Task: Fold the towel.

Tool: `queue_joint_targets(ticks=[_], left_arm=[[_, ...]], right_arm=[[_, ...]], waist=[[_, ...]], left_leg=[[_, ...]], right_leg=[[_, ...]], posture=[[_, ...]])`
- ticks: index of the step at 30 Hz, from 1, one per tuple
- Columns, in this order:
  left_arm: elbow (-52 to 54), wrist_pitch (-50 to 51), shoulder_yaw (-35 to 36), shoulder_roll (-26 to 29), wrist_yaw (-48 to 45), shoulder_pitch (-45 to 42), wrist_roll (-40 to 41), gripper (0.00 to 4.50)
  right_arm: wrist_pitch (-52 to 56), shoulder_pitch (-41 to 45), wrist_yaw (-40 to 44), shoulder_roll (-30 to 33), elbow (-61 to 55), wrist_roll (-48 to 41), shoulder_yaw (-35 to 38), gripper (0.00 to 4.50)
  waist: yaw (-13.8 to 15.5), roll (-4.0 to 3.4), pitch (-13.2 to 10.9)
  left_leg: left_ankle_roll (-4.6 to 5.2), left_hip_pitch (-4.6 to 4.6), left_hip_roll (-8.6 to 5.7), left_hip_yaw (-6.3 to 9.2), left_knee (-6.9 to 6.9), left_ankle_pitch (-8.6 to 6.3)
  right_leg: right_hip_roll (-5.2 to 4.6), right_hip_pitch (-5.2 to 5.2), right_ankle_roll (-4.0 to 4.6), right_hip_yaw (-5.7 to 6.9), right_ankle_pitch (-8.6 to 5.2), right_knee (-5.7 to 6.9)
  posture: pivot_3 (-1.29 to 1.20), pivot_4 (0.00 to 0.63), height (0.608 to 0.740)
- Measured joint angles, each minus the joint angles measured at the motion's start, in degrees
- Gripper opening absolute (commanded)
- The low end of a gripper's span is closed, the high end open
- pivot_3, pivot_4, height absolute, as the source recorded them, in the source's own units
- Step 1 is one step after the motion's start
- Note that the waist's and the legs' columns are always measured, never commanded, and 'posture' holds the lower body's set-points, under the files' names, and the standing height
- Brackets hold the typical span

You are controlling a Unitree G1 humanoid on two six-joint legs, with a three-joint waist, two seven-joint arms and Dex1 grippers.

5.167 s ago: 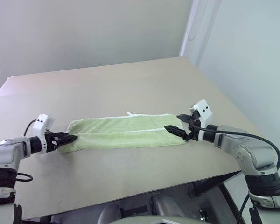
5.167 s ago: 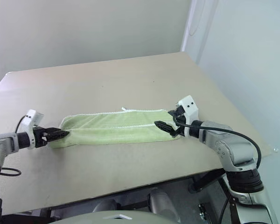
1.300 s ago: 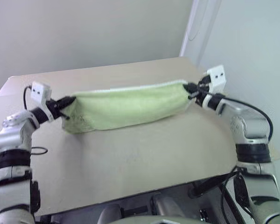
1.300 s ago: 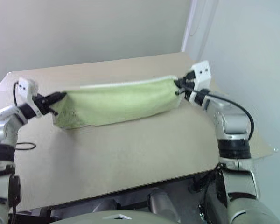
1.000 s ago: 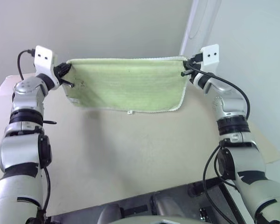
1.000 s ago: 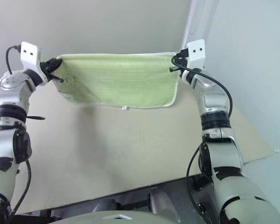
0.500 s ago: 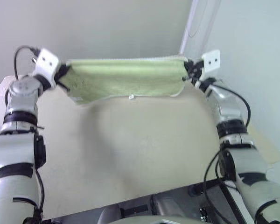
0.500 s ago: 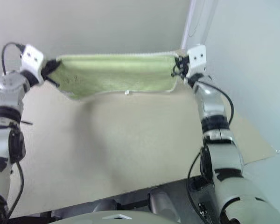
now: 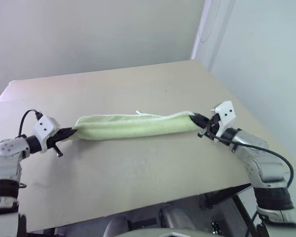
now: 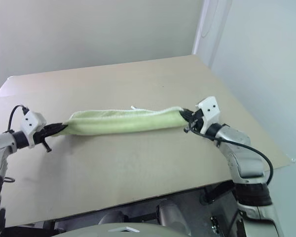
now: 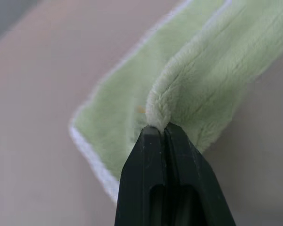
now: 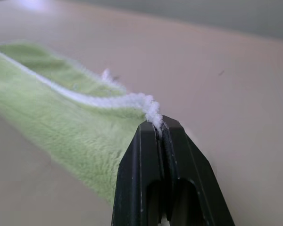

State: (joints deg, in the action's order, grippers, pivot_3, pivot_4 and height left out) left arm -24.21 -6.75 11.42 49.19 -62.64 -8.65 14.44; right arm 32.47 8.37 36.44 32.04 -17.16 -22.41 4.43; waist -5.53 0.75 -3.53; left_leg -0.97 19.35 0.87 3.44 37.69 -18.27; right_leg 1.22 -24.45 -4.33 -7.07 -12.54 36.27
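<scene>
Left gripper [image 9: 69,133] and right gripper [image 9: 197,121] clamped towel [image 9: 133,126] ends over table [image 9: 138,168]; lowering needed even tension, edges aligned.

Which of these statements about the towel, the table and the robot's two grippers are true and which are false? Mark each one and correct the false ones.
1. The towel lies stretched between the two grippers. True.
2. The left gripper is open and clear of the towel. False: its fingers are shut on one end.
3. The right gripper pinches the towel's other end. True.
4. The towel hangs off the table edge. False: it lies wholly on the tabletop.
5. The towel is blue. False: it is pale green.
</scene>
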Motion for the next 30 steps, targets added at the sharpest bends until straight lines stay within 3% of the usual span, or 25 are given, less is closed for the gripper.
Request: queue_joint_targets(ticks=[5, 10, 17, 30], left_arm=[[10.74, 7.67, 3.3, 3.59, -2.25, 9.72, 3.21, 0.0], [14.57, 10.94, 5.18, 4.38, -2.8, 13.2, 4.56, 0.0], [7.49, 6.74, 4.67, 0.37, 4.32, 3.18, 1.38, 0.0], [-7.08, 0.61, -1.16, -2.62, 6.95, -6.81, -3.25, 0.0]], right_arm=[[4.52, -6.67, 2.44, 2.62, -5.68, -2.48, -0.4, 0.04], [6.24, -9.65, 4.0, 4.74, -8.38, -3.72, -0.37, 0.04], [3.81, -1.22, -2.27, 1.48, -1.94, -0.12, -0.32, 0.04], [-2.05, 9.32, -6.99, -4.22, 13.79, 6.88, -4.93, 0.04]], waist=[[-0.09, 0.0, -0.04], [-0.09, 0.08, -0.07], [-0.11, 0.1, -0.06], [-0.07, 0.09, -0.06]], left_leg=[[-0.01, -0.05, 0.01, -0.04, 0.28, -0.01], [-0.02, -0.07, 0.01, -0.03, 0.31, -0.01], [-0.03, -0.04, 0.01, -0.04, 0.31, -0.01], [0.03, 0.02, -0.01, -0.03, 0.28, -0.03]], right_leg=[[0.0, 0.02, 0.04, 0.0, -0.01, 0.01], [0.0, 0.02, 0.04, 0.02, -0.01, -0.03], [0.01, 0.03, 0.04, 0.07, 0.02, -0.09], [0.02, 0.0, 0.06, 0.05, 0.1, -0.08]], posture=[[0.0, 0.0, 0.74], [0.0, 0.0, 0.74], [0.0, 0.0, 0.74], [0.0, 0.0, 0.74]])
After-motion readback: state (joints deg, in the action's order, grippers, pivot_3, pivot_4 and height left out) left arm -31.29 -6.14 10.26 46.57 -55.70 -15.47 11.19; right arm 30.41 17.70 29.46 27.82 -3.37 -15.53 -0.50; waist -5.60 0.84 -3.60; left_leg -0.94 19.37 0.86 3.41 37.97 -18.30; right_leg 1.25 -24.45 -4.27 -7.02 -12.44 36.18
